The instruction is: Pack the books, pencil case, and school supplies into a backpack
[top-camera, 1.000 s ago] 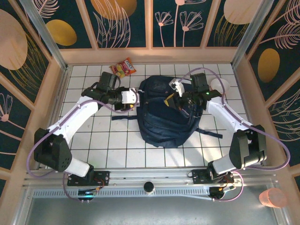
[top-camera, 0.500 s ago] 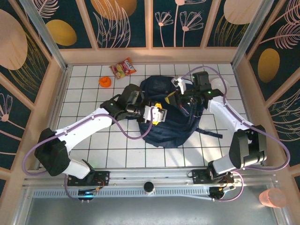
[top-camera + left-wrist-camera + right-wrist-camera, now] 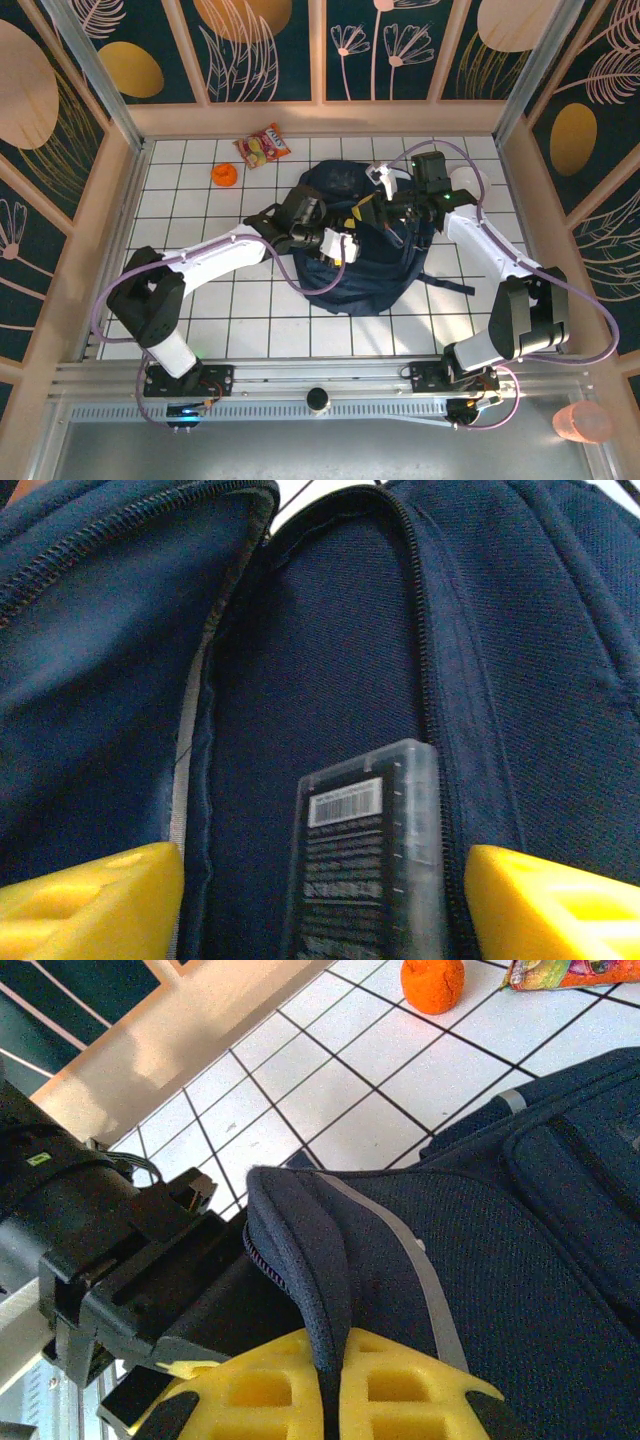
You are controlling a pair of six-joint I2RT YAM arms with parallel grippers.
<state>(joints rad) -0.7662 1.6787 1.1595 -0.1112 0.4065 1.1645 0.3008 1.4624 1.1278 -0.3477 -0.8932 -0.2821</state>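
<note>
Left wrist: left claw (image 3: 322,880) released, pencil case (image 3: 365,865) between its fingers inside backpack (image 3: 320,650); right claw (image 3: 330,1375) clenched on backpack rim.

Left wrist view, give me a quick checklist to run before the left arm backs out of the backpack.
1. Mouth of the backpack held open: ok, the right end effector is clamped on its fabric edge.
2. The clear case lies inside the opening: ok.
3. The left end effector is open: ok, its fingers stand apart from the case on both sides.
4. Case fully seated: cannot tell, its lower end is cut off in the left wrist view.
5. The zipper is clear of the fingers: cannot tell.
</note>
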